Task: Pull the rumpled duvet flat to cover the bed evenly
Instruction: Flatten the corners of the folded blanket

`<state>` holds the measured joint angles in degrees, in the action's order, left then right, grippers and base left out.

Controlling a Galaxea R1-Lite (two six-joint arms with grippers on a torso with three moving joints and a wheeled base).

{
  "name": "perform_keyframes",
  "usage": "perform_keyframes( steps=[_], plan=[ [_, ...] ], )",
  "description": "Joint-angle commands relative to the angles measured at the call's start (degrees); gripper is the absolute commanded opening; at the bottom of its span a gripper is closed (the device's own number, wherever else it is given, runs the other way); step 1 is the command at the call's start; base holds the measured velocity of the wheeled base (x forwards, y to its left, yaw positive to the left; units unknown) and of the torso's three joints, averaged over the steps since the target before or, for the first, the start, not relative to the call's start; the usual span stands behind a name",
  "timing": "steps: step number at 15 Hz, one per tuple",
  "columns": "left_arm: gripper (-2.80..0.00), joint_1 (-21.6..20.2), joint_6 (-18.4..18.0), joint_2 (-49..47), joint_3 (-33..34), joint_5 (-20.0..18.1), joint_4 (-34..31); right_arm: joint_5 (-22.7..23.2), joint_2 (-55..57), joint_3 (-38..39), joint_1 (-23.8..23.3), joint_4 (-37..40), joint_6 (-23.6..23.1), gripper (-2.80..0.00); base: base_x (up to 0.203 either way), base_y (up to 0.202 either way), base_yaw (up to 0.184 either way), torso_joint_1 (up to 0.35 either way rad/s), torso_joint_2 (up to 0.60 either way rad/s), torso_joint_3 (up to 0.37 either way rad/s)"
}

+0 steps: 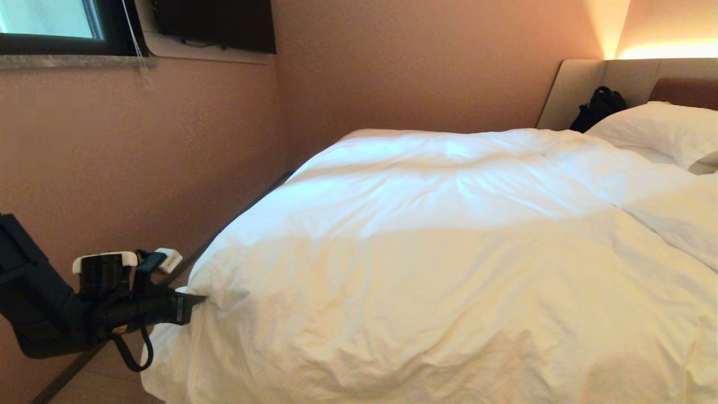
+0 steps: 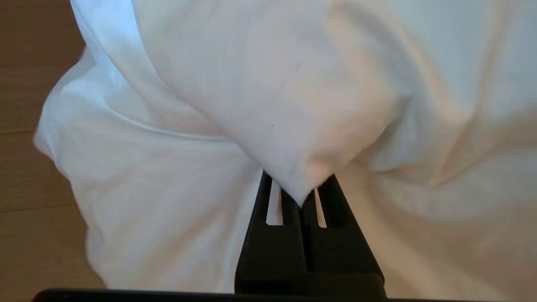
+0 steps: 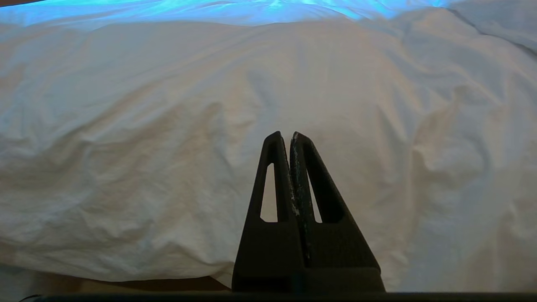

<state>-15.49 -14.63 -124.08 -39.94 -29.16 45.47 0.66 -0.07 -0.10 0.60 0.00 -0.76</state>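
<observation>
1. The left tool is clenched on a corner of the duvet; in the left wrist view its two black fingers meet with a point of white cloth pinched between them.
2. The pinched corner is at the duvet's near left edge, beside the bed, where the cover hangs down toward the wooden floor.
3. The left arm comes in low from the left of the head view, its forearm roughly level and the tool pointing sideways into the cloth.
4. The right tool is clenched and holds nothing; its fingers are pressed together with the duvet spread beyond them, and whether the tips touch the cloth cannot be told. It does not show in the head view.
5. One duvet lies over the bed, puffy and creased, covering most of the mattress up to near the headboard end.
6. One pillow is clearly seen at the head of the bed, just past the duvet's far edge.
7. One dark bag-like object leans against the beige headboard beside the pillow.
8. Two tools in all, both clenched.
</observation>
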Motion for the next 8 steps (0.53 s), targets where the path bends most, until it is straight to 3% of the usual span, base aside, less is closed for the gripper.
perform_keyframes(
  steps=[1,8],
  plan=[
    [-2.8,0.17,-0.01,3.76,0.66,-0.19,-2.55,0.04,0.07,0.01,0.02,0.0,-0.03,-2.8,0.0,0.0,0.0,0.0,0.0,0.0],
    [-2.8,0.87,3.79,14.21,-1.53,-0.11,-8.75,0.04,0.07,0.01,-0.07,0.0,-0.03,-2.8,0.0,0.0,0.0,0.0,0.0,0.0]
  ],
)
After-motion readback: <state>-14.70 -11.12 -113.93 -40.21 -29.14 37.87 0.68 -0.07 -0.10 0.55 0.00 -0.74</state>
